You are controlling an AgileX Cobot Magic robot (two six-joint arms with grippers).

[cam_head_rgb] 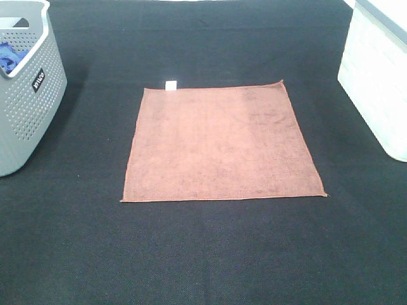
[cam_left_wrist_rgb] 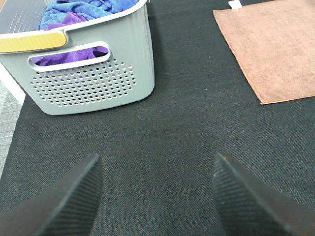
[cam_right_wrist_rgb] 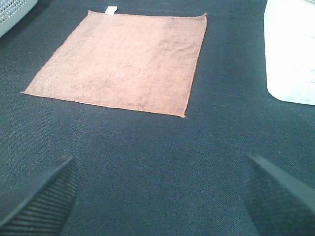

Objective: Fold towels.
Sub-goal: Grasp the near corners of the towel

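1. Where the high camera looks down, a table [cam_head_rgb: 203,254] covered in dark, finely woven fabric fills the whole view.
2. A white container [cam_head_rgb: 375,82] with faintly textured walls stands at the table's right edge, partly cut off by the frame.
3. A grey basket [cam_head_rgb: 32,114] with perforated walls, a white rim and a small black label stands at the left edge. Blue and purple cloths [cam_left_wrist_rgb: 74,10] are heaped inside it.
4. The towel [cam_head_rgb: 219,146], a thin reddish-brown square with stitched edges, lies flat and fully spread in the middle of the table. It sits between the basket and the container, well apart from both.
5. The left hand [cam_left_wrist_rgb: 156,162] shows only in its own wrist view. Its two black ridged fingers [cam_left_wrist_rgb: 74,196] are partly open with nothing between them, over bare table near the basket.
6. The right hand [cam_right_wrist_rgb: 160,161] is spread wide and holds nothing. It hangs over bare table on the near side of the towel, not touching it.
7. A small white tag [cam_head_rgb: 170,85] sticks out from the towel's far edge, close to its far left corner.
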